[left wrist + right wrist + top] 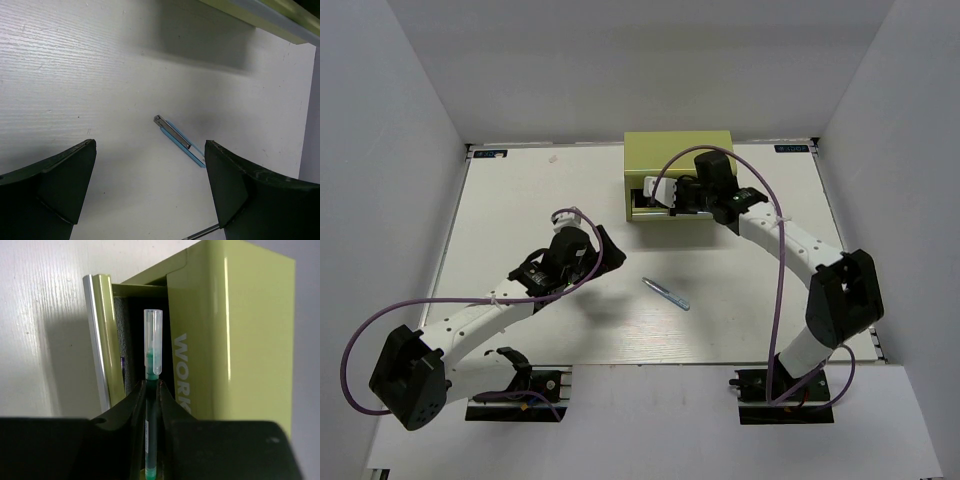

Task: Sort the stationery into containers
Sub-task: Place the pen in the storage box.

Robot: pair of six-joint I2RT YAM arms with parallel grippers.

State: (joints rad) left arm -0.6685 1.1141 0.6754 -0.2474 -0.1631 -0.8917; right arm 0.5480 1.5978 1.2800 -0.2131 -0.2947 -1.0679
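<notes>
Green pen (153, 340) pinched by its lower part in the right claw (152, 385), nearly closed around it. Long axis straight up the frame, clear cap over the dark gap of the open drawer (102, 340) in the yellow-green chest (225, 340). Mid-frame in the top view, blue utility knife flat on the tabletop (520, 200), slanting upper left to lower right. Just ahead of the wide-open, empty left claw (150, 146), toward its right finger.
</notes>
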